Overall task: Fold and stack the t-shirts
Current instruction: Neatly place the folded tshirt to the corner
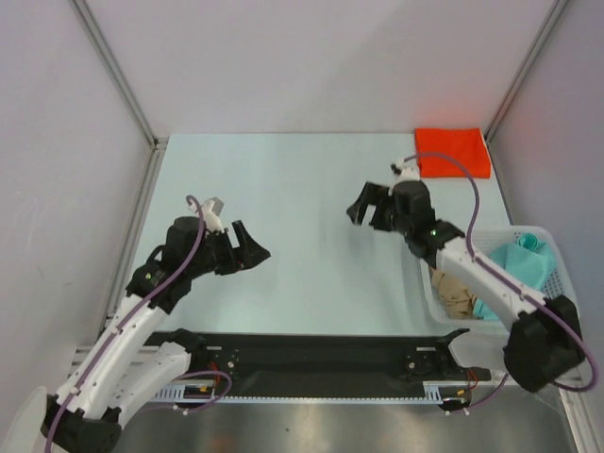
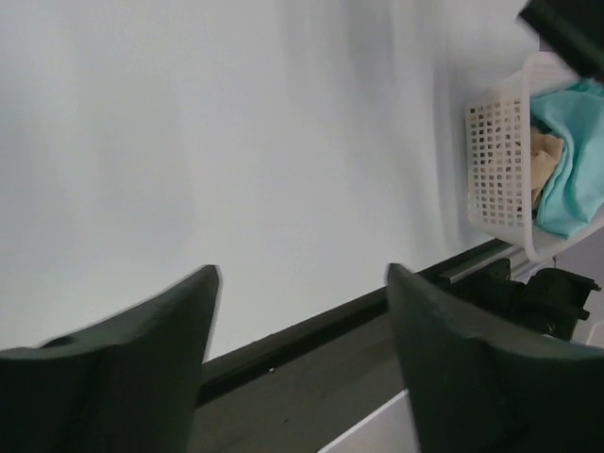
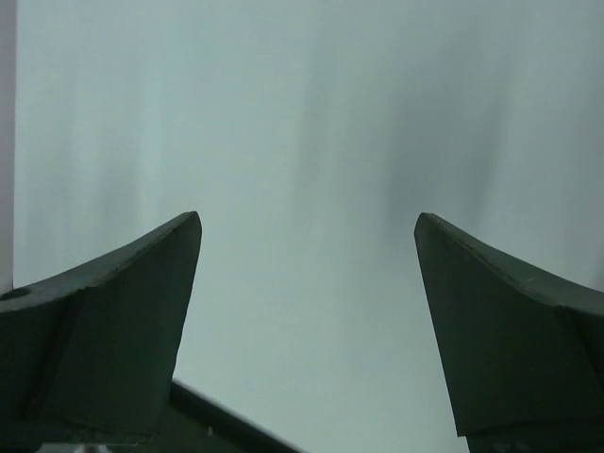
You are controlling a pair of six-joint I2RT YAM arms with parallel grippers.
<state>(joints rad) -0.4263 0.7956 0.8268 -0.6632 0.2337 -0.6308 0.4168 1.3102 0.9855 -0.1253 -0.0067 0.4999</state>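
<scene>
The orange-red t-shirt [image 1: 453,151] lies folded flat at the table's far right corner. The teal-green t-shirt [image 1: 521,264] and the beige-tan t-shirt [image 1: 455,293] are crumpled in the white mesh basket [image 1: 557,253] at the right; both also show in the left wrist view, teal [image 2: 571,170] and beige [image 2: 545,156]. My left gripper [image 1: 253,247] is open and empty above the table's left-middle. My right gripper [image 1: 360,209] is open and empty over the middle, left of the folded shirt. Both wrist views show spread fingers with only bare table between them.
The basket shows in the left wrist view [image 2: 495,160] at the right edge. A black rail [image 1: 311,354] runs along the near table edge. Grey walls with metal corner posts [image 1: 113,71] enclose the table on three sides.
</scene>
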